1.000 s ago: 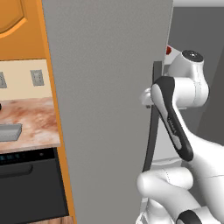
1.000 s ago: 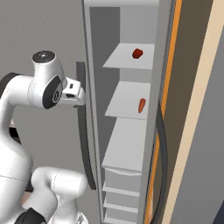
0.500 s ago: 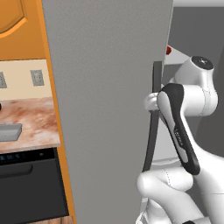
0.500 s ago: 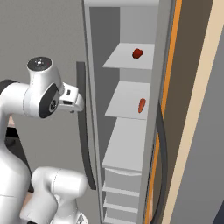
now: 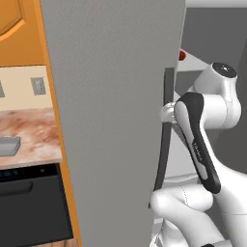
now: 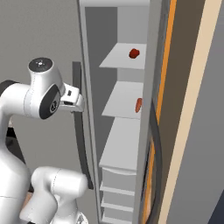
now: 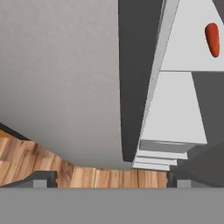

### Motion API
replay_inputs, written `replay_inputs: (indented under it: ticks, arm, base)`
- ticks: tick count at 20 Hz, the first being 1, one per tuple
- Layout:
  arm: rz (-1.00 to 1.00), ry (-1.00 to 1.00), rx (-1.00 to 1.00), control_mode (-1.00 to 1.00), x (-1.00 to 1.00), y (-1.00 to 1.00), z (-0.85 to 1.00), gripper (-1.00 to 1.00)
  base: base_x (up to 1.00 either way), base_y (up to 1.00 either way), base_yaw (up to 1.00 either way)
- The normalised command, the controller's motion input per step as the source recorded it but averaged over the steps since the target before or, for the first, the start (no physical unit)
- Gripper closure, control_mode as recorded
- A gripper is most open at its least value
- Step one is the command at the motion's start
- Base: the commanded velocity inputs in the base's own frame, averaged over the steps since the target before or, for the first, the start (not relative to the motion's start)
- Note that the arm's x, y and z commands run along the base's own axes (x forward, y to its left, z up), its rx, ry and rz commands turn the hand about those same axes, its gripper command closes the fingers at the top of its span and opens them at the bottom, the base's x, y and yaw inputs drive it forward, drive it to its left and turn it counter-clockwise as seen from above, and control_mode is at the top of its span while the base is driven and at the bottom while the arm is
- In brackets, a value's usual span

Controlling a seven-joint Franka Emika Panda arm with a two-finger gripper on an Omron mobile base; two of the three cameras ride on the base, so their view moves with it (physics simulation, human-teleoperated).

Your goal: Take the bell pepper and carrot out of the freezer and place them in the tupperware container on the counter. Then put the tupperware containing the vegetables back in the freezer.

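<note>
**Freezer open, jaws wide, two small vegetables to plan for**

My gripper sits just beside the freezer's dark door handle, with nothing between its fingertips. In my hand view the two tips stand far apart at the bottom edge, so I am spread wide and holding nothing.

The door is open. In the right base view the bell pepper rests on the upper pale shelf at about one o'clock from my hand, and the carrot lies on the shelf below it, at roughly three o'clock. My hand view shows the carrot at about two o'clock, lying on its shelf. In the left base view the tupperware container sits on the counter, far off toward nine o'clock, well apart from the freezer.

I judge both vegetables to be light and stiff. The pepper looks glossy and round, so it may be slippery and could roll if nudged; I would close across its widest part rather than near the top, where the pads could slide off. The carrot is narrow and elongated; pinching across its short axis at mid-length should keep it from pivoting. The container looks rigid with a raised rim, and I expect one wall of that rim is the place to grip it.
</note>
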Motion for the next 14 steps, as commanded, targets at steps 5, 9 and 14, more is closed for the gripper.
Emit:
replay_inputs:
  ticks: [5,9,14]
  arm:
    - [0.00,0.00,0.00,1.00,0.00,0.00,0.00,-1.00]
    - [0.00,0.00,0.00,1.00,0.00,0.00,0.00,-1.00]
    - [0.00,0.00,0.00,1.00,0.00,0.00,0.00,-1.00]
  base:
    - [0.04,-0.72,0.00]
    - [0.23,-0.42,0.00]
    - [0.51,-0.23,0.00]
